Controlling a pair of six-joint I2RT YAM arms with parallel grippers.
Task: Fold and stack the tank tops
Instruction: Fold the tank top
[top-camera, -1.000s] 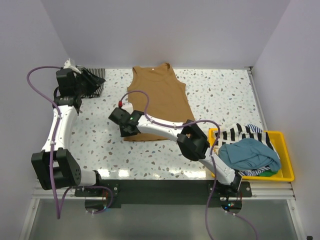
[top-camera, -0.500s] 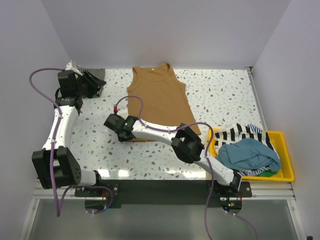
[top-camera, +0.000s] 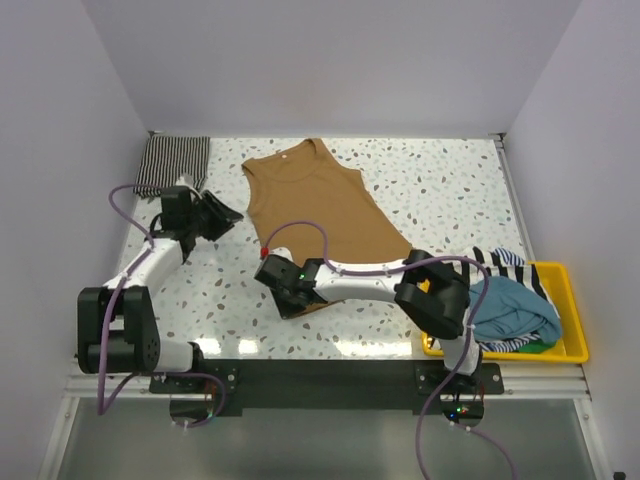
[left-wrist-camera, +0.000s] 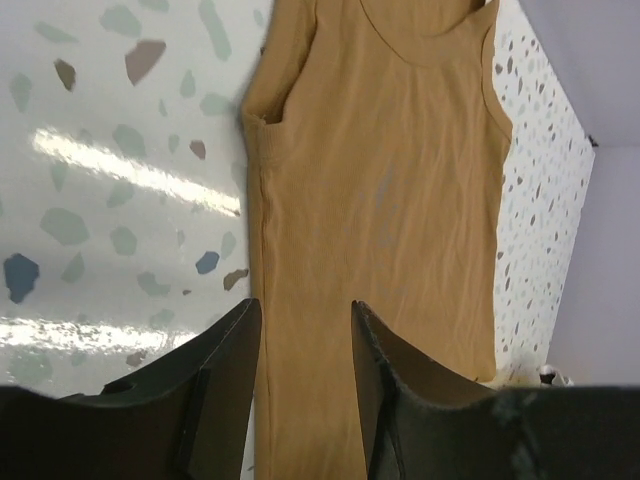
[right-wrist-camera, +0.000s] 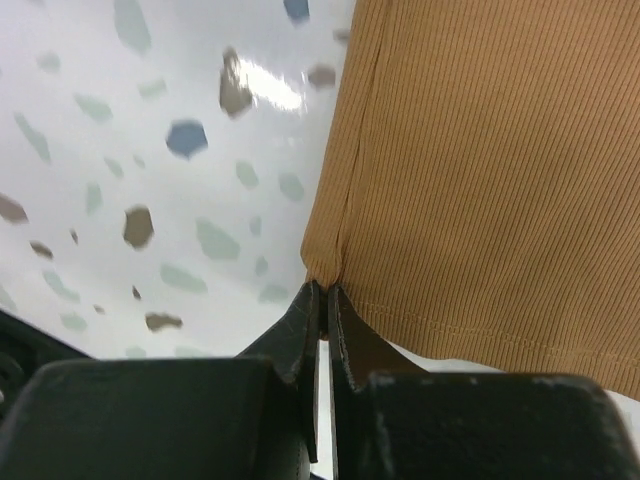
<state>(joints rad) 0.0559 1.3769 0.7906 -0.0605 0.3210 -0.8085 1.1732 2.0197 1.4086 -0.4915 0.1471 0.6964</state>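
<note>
The plain tan-brown tank top (top-camera: 322, 205) lies flat and slanted in the middle of the table, neck towards the back left. My right gripper (top-camera: 300, 298) is shut on its near-left hem corner; the right wrist view shows the jaws (right-wrist-camera: 322, 290) pinching that corner of the ribbed cloth (right-wrist-camera: 480, 150). My left gripper (top-camera: 226, 214) is open and empty just left of the top's left side. In the left wrist view its fingers (left-wrist-camera: 305, 320) straddle the side edge of the tan top (left-wrist-camera: 380, 180) from above. The thin-striped tank top (top-camera: 172, 165) lies folded at the back left corner.
A yellow bin (top-camera: 577, 322) at the front right holds a teal top (top-camera: 505, 305) and a broad-striped top (top-camera: 490, 265) that hangs over its rim. Walls close off the table at the back and on both sides.
My left gripper has left the striped top at the back left and come forward to the tan top's left side. My right gripper has pulled the hem corner nearer, turning the tan top.
</note>
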